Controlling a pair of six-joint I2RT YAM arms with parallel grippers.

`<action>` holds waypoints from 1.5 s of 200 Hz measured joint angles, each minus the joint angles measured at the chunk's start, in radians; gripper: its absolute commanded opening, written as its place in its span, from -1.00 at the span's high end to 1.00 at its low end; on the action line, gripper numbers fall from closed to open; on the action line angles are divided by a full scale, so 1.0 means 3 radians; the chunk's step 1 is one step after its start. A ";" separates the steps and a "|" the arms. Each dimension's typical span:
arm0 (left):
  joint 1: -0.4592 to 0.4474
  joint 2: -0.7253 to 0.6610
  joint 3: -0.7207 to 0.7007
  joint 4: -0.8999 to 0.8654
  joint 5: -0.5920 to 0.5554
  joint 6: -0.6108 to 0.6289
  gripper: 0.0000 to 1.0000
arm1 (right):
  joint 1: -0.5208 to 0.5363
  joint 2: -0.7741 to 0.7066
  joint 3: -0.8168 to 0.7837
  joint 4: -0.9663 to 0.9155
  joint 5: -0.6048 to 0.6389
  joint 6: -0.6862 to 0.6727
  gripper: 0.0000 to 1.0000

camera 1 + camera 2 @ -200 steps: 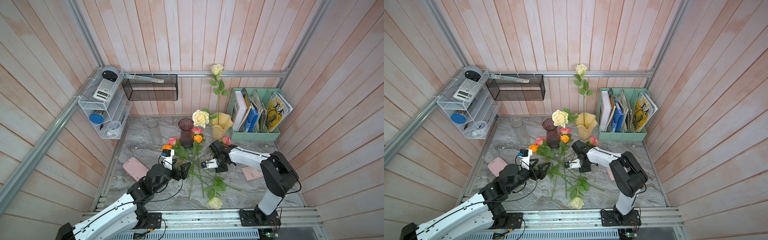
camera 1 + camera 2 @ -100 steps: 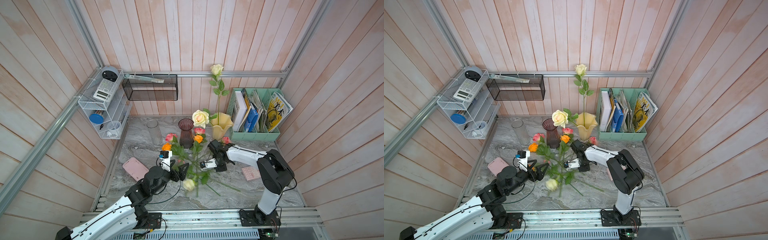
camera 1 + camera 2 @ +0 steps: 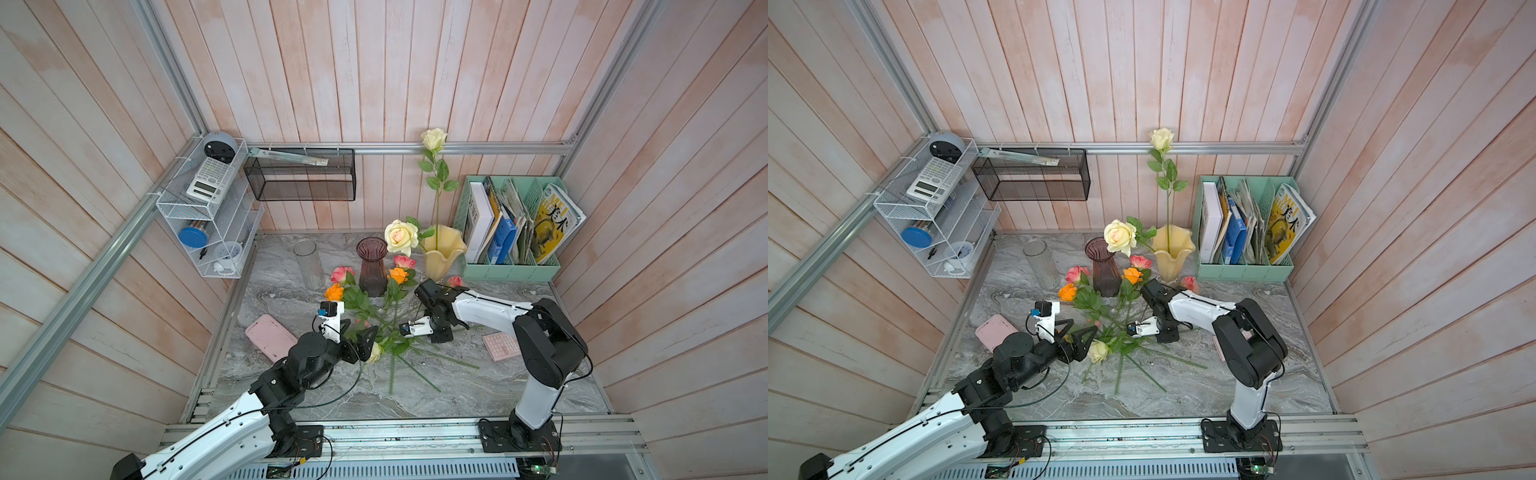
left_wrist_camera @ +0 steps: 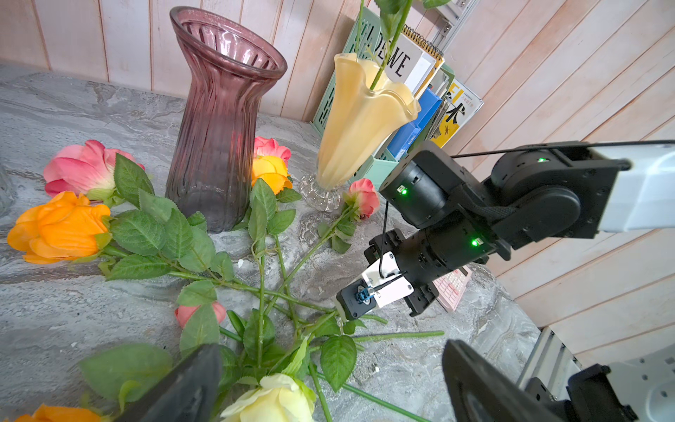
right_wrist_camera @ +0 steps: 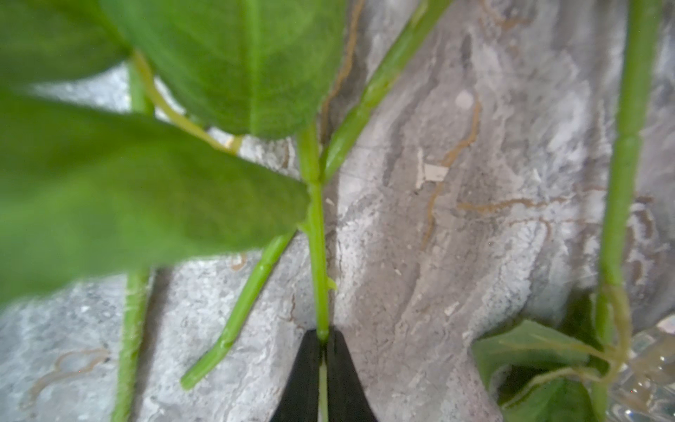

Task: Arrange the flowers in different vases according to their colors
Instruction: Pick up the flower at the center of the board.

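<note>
Two cream flowers (image 3: 401, 237) stand in the pale yellow vase (image 3: 442, 253). The purple vase (image 3: 372, 266) and the clear glass vase (image 3: 308, 264) hold nothing. Pink flowers (image 3: 343, 274) and orange flowers (image 3: 334, 292) lie on the marble with crossed stems. My right gripper (image 5: 323, 334) is shut on a thin green stem (image 5: 317, 234) just above the table; that stem seems to lead to the loose cream rose (image 4: 274, 398). My left gripper (image 4: 328, 394) is open, its fingers well above this rose (image 3: 375, 352).
A pink phone (image 3: 270, 336) lies left of the left arm and a pink calculator (image 3: 500, 345) beside the right arm. The mint file holder (image 3: 515, 232) stands back right. A wire shelf (image 3: 208, 216) and a black mesh basket (image 3: 301, 174) hang on the walls.
My right gripper has shut on the stem. The loose cream rose swung from the table's front to the left, to below the left gripper's fingers.
</note>
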 measured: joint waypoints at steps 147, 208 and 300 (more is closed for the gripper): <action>0.0000 -0.0008 0.0090 -0.0151 -0.0017 0.0015 -1.00 | 0.0206 -0.0908 -0.0281 -0.0027 0.0088 0.0046 1.00; 0.0000 -0.0383 0.0624 -0.0670 -0.0464 0.0114 -1.00 | 0.0416 -0.1418 -0.0291 -0.0116 0.0214 0.0079 1.00; 0.0003 -0.0921 0.1169 -0.1712 -0.1773 0.0036 -1.00 | 0.0862 -0.2734 -0.0373 0.0230 -0.0189 0.0618 1.00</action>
